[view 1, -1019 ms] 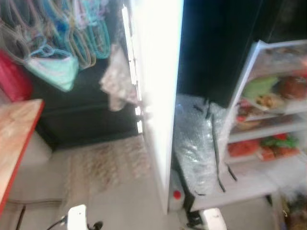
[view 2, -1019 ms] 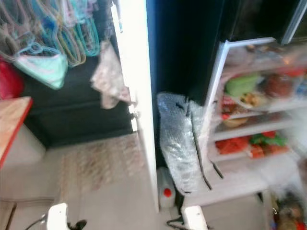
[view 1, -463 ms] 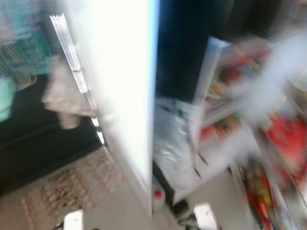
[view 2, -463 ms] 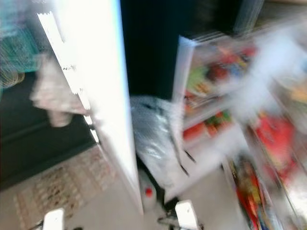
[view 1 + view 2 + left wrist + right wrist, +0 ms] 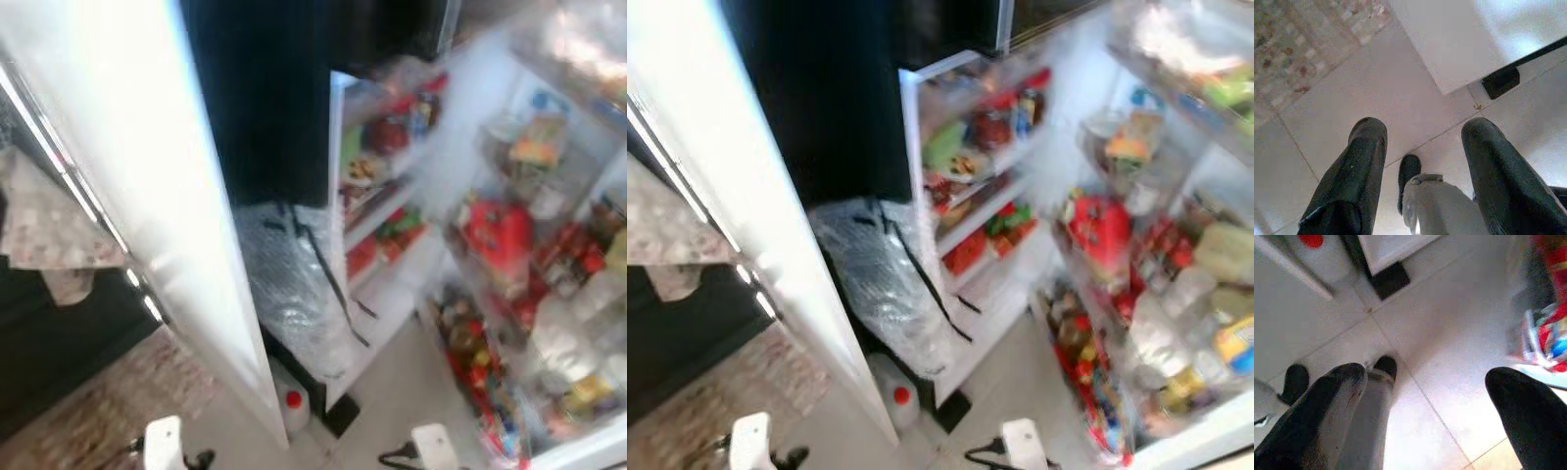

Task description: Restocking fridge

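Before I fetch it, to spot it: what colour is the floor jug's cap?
Red; the jug shows best in the right eye view.

My left gripper (image 5: 1422, 147): two long black fingers (image 5: 1352, 176), matte. Right gripper (image 5: 1425, 396) same. Silver leg, black foot (image 5: 1408, 171).

Home kitchen: stocked open fridge (image 5: 980, 186), tiled floor (image 5: 1400, 98)

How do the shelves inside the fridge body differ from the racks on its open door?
The fridge shelves sit deep in the cabinet, facing the robot, and carry green and red foods on flat white tiers. The door racks hang on the swung-open door on the robot's right, narrower, crowded with bottles, jars and a red pack. The lowest shelf holds red and green food; the lowest rack is full. Both are white and blurred.
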`<state>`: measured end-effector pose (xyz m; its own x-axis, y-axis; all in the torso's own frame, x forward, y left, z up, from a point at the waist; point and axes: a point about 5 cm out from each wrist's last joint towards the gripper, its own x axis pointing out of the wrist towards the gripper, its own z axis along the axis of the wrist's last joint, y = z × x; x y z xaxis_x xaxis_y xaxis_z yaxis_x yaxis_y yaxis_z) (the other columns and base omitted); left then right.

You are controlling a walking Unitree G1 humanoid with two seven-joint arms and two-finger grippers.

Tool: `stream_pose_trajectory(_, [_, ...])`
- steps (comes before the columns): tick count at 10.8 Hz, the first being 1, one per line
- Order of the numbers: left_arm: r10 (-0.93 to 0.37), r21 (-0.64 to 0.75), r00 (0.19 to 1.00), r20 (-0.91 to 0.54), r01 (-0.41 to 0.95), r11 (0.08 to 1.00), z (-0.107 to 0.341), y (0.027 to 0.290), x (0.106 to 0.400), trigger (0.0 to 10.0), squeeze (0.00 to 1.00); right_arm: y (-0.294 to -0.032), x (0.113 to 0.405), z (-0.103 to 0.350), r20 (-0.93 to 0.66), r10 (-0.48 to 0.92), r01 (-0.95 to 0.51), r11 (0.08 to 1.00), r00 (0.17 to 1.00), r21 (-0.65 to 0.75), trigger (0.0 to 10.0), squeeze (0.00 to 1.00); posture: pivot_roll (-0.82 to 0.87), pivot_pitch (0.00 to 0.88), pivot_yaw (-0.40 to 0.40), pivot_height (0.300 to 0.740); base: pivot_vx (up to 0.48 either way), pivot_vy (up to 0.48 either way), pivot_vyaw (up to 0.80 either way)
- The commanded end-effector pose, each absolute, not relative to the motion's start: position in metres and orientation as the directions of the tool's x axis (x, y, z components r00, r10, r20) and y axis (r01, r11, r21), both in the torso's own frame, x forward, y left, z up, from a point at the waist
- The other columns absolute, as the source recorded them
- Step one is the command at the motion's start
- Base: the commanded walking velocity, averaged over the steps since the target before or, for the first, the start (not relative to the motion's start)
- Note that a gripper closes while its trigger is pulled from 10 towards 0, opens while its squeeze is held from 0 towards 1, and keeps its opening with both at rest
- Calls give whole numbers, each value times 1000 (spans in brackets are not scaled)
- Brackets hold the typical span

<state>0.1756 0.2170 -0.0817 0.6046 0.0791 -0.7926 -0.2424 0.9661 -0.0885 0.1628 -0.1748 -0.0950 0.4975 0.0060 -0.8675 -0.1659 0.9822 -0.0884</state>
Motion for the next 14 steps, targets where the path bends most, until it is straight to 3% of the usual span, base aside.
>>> stream_pose_trajectory(1, [87,-72,577,-812,-248,966,-86,221,166,10000,0,-167,165,-95,-862,26,-171,983,505,-70,10000,0,8,0,53,740,0,0,0])
stream_pose_trajectory(8, [85,-58,564,-821,-231,971,-87,221,163,10000,0,-167,164,-95,-861,28,-172,983,508,-70,10000,0,20,0,56,740,0,0,0])
stream_pose_trajectory(14, [84,-34,550,-831,-200,979,-89,220,159,10000,0,-168,163,-95,-864,22,-176,981,504,-77,10000,0,8,0,52,740,-178,0,0])
